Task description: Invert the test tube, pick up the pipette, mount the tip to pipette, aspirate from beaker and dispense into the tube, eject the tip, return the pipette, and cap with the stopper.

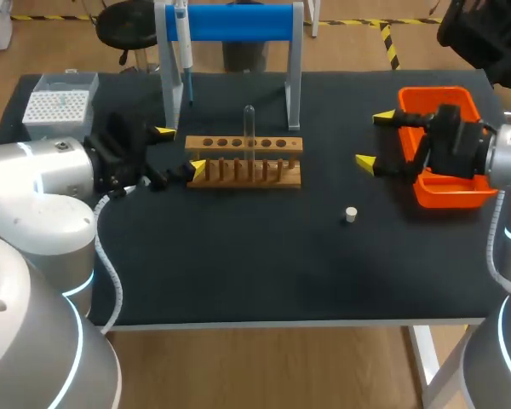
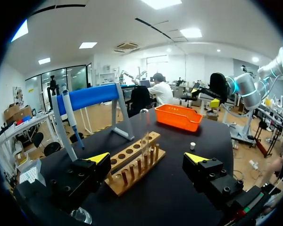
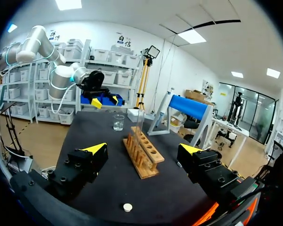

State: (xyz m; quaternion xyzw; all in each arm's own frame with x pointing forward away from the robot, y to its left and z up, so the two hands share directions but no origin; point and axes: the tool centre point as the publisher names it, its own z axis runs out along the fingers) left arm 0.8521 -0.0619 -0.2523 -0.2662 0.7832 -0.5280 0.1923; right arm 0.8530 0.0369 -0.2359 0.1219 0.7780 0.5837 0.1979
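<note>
A wooden rack (image 1: 244, 162) stands mid-table with a clear test tube (image 1: 249, 128) upright on it. The pipette (image 1: 184, 43) hangs on the blue-topped stand (image 1: 230, 23) behind. A small white stopper (image 1: 351, 214) lies on the mat right of the rack. My left gripper (image 1: 180, 150) is open at the rack's left end and holds nothing. My right gripper (image 1: 374, 139) is open between the rack and the orange bin, also with nothing in it. In the right wrist view the glass beaker (image 3: 118, 122) stands beyond the rack (image 3: 144, 153). The left wrist view has the tube (image 2: 145, 129) ahead of the open fingers.
A box of pipette tips (image 1: 60, 106) sits at the back left corner. An orange bin (image 1: 464, 194) stands at the right edge, under my right arm. The front half of the black mat (image 1: 255, 273) holds only the stopper.
</note>
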